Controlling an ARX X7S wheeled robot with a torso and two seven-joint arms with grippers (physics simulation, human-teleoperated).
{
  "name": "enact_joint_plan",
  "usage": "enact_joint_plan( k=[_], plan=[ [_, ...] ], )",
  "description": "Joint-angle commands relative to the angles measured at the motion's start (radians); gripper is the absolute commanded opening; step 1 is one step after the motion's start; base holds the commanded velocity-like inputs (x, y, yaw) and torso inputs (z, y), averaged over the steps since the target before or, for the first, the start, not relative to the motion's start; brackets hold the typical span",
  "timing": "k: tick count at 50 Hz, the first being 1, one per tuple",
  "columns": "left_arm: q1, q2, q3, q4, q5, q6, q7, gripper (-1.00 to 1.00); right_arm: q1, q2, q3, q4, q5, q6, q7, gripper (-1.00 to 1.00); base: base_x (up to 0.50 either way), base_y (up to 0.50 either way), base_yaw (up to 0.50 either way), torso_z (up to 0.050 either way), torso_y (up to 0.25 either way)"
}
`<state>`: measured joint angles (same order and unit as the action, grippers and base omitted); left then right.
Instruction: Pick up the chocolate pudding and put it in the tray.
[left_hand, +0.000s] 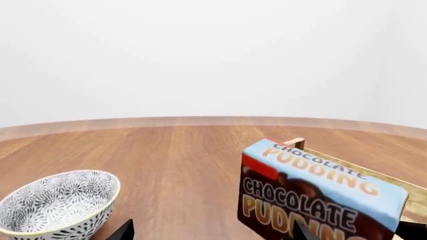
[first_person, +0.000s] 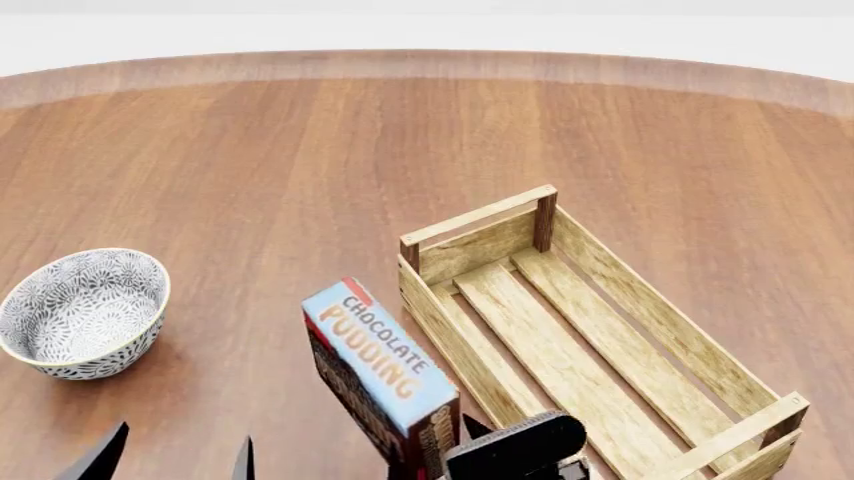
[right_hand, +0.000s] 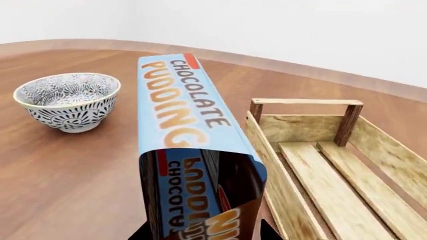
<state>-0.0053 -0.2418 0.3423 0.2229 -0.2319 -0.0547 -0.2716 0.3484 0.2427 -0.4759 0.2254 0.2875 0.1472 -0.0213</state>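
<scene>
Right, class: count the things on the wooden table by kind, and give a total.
Cartons: 1, the chocolate pudding
Bowls: 1, the patterned bowl
Crates: 1, the tray
Total: 3

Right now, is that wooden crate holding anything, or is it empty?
Empty. The head view shows only bare slats inside the wooden crate; the chocolate pudding carton stands outside it, beside its long wall.

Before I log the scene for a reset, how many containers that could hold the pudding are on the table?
2. The patterned bowl sits at the head view's left; the wooden tray lies at the right, beside the chocolate pudding. Anything below the frame's edge is unseen.
</scene>
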Motion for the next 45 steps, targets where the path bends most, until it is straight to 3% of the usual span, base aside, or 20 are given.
enact_joint_plan(
  k=[1, 32, 45],
  plan=[
    [0.000, -0.004, 0.002, -0.002, -0.008, 0.004, -0.004, 1.00, 0.029, 0.030, 0.048, -0.021, -0.005, 0.036, 0.024, -1.00, 0.00, 0.00, 0.00, 0.000, 0.000],
    [0.000, -0.010, 0.014, -0.030, -0.012, 0.031, -0.014, 1.00, -0.015, 0.108, 0.195, -0.002, 0.070, 0.003, 0.093, -1.00, 0.00, 0.00, 0.00, 0.000, 0.000],
    [0.000, -0.016, 0.015, -0.036, -0.021, 0.035, -0.016, 1.00, 0.101, 0.067, 0.205, 0.200, 0.050, -0.011, 0.107, -1.00, 0.00, 0.00, 0.00, 0.000, 0.000]
  ],
)
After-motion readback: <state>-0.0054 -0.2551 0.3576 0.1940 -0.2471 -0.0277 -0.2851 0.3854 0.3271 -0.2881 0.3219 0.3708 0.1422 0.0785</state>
